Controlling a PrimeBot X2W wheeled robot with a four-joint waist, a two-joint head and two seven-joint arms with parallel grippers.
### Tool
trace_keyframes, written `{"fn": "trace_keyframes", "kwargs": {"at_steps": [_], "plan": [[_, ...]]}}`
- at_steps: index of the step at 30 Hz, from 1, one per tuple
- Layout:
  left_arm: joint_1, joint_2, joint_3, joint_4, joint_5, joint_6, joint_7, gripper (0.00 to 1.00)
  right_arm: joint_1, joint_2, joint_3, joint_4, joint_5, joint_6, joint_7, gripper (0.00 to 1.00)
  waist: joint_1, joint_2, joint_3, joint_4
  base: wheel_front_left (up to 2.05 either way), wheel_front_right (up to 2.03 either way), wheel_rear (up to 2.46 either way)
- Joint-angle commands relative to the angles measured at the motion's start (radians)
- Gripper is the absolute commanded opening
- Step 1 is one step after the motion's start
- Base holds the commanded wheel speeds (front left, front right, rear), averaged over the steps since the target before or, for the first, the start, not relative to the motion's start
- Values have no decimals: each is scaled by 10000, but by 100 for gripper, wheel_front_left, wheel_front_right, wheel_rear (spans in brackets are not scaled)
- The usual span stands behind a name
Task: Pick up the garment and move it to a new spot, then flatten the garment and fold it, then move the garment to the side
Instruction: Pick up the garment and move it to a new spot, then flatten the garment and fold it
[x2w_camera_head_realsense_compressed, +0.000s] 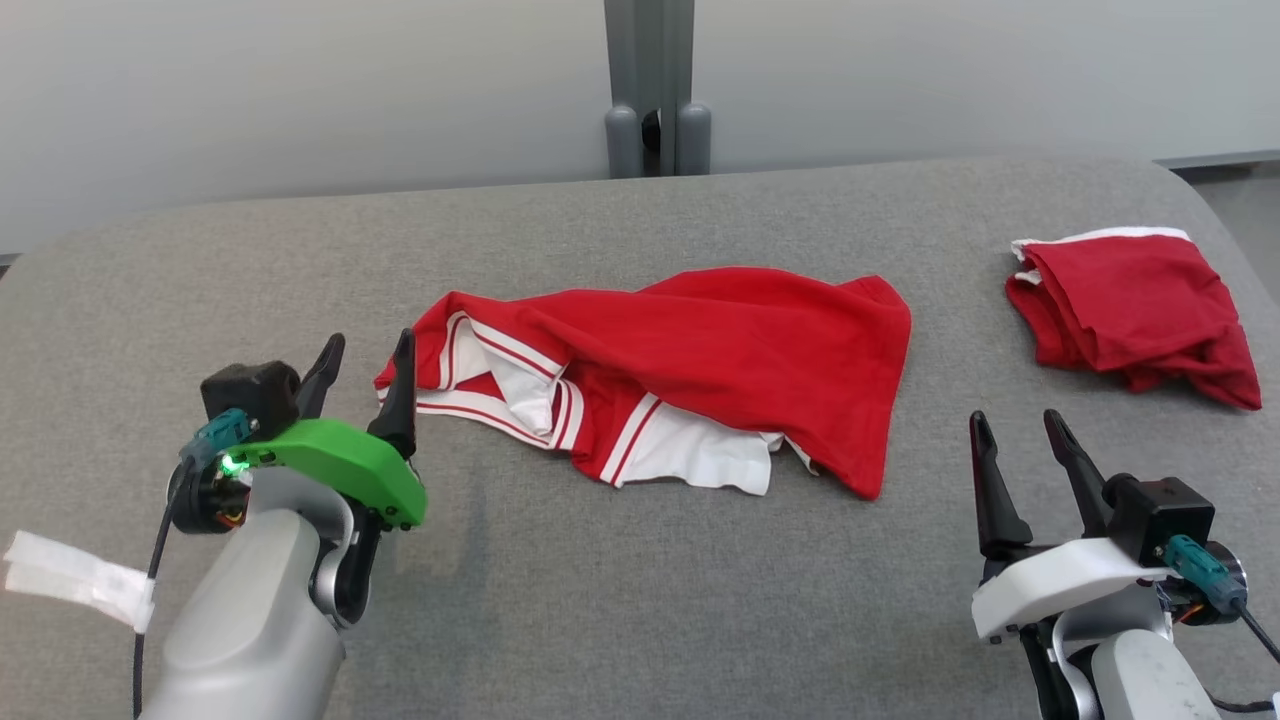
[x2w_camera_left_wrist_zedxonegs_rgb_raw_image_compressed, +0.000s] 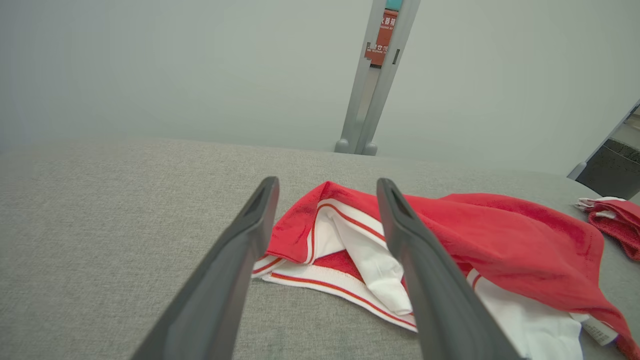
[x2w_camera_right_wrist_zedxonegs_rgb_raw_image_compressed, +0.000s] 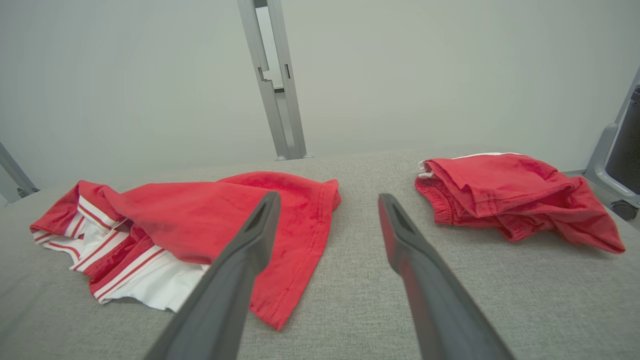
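Both grippers gaped wide and empty: the left gripper just beside the crumpled red-and-white garment, the right gripper apart from it, on a grey table before a pale wall.

A grey fabric-covered table with rounded far corners carries two things. A crumpled red-and-white garment lies around its middle. A loosely folded red cloth with a white edge lies well apart, near the right edge.
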Motion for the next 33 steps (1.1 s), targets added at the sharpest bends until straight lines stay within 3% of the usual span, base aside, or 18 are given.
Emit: {"fn": "trace_keyframes", "kwargs": {"at_steps": [1,11,15,22,33], "plan": [[514,93,221,-499,61,225,-39,100,222,-24,-16,-80,-97,-15,35,100,1,-1,-407,412,0,0,0],[3820,-214,1453,-3960,800,1508,-28,100,743,-26,226,-147,165,-15,-39,100,1,-1,-561,519,0,0,0],[4774,-398,1749,-4727,1047,1780,-29,100,890,-23,393,-60,390,-15,-141,100,1,-1,-620,541,0,0,0],[5655,-497,1964,-5466,1240,1930,-28,100,1012,-26,642,123,507,-15,-254,100,1,-1,-690,591,0,0,0],[5722,-403,1897,-5674,1262,1949,2,100,886,-27,770,284,420,-15,-317,100,1,-1,-716,610,0,0,0]]}}
